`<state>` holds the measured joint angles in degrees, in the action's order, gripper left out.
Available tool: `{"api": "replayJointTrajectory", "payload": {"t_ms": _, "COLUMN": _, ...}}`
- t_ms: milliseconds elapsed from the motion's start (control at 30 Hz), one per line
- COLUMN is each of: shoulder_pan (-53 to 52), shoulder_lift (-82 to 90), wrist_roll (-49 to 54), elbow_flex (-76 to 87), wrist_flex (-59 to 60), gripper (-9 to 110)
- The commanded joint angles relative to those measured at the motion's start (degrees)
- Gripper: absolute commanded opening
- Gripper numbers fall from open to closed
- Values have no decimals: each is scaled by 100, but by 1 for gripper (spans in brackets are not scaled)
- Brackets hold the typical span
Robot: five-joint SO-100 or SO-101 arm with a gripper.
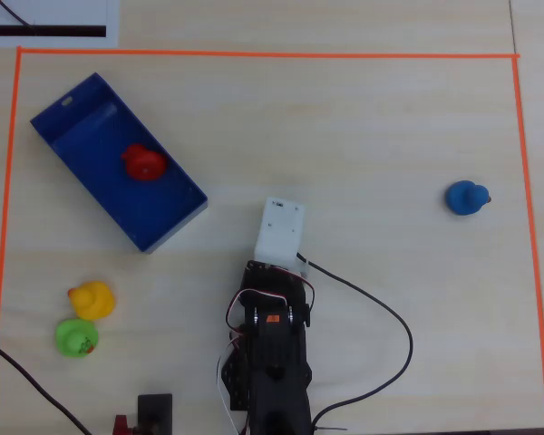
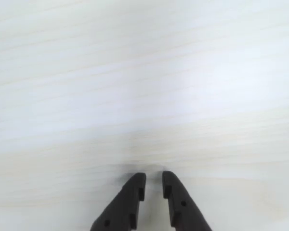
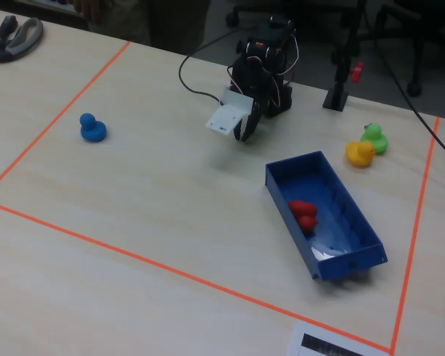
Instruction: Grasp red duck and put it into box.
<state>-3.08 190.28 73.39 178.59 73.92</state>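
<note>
The red duck (image 1: 145, 163) lies inside the blue box (image 1: 77, 136), near its middle; in the fixed view the red duck (image 3: 302, 213) rests on the floor of the box (image 3: 345, 204). My gripper (image 3: 245, 132) is pulled back close to the arm's base, well apart from the box and pointing down at bare table. In the wrist view the gripper (image 2: 154, 177) shows two black fingers a narrow gap apart with only table between them. A white camera housing (image 1: 279, 231) hides the fingers in the overhead view.
A blue duck (image 1: 467, 198) sits alone at the right in the overhead view. A yellow duck (image 1: 92, 299) and a green duck (image 1: 76, 337) sit together at the lower left. Orange tape (image 1: 254, 54) frames the work area. Cables (image 1: 381, 317) trail beside the arm.
</note>
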Motion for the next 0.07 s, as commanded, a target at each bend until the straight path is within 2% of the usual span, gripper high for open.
{"api": "replayJointTrajectory", "payload": {"t_ms": 0, "shoulder_pan": -26, "shoulder_lift": -53, "wrist_roll": -70, "elbow_flex": -35, "wrist_flex": 105, "gripper": 2}}
{"api": "replayJointTrajectory", "payload": {"t_ms": 33, "shoulder_pan": -26, "shoulder_lift": -53, "wrist_roll": -70, "elbow_flex": -35, "wrist_flex": 105, "gripper": 2}}
